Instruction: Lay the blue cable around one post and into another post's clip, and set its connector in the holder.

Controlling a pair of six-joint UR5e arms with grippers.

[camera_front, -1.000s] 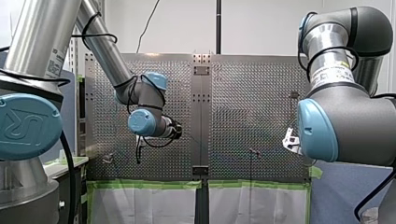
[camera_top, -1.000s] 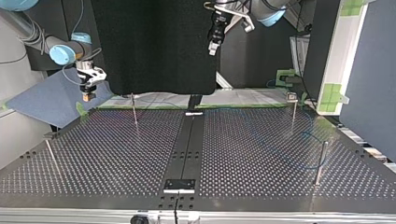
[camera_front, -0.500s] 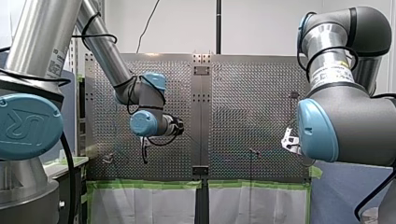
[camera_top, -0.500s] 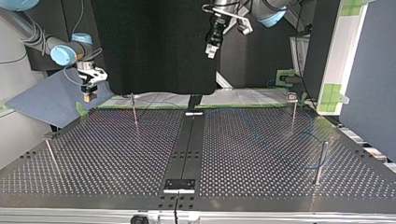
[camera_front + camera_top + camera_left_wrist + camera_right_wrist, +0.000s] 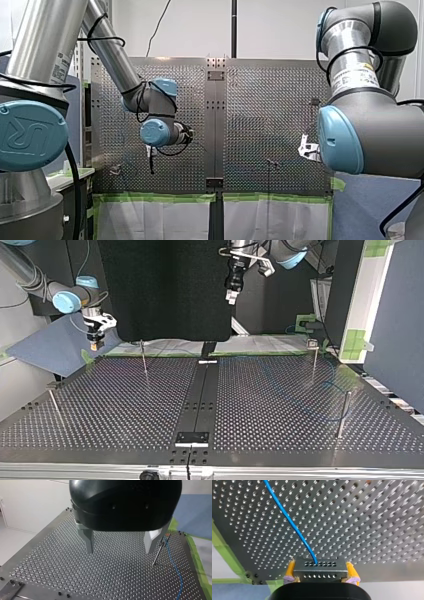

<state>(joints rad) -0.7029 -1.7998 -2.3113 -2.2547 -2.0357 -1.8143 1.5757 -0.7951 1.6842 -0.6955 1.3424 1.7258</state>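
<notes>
Right gripper [image 5: 321, 571] pinched on connector [image 5: 319, 567] off table's [image 5: 367, 517] edge, with cable [image 5: 287, 517] stretching straight ahead; left gripper [image 5: 120, 551] spread, well apart.

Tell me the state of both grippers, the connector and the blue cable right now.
Left gripper: open, nothing between its fingers, above the table.
Right gripper: shut on the connector.
Connector: held between the yellow pads, off the table, not yet in a holder.
Blue cable: one end in the connector, further along lying loose on the table.
</notes>
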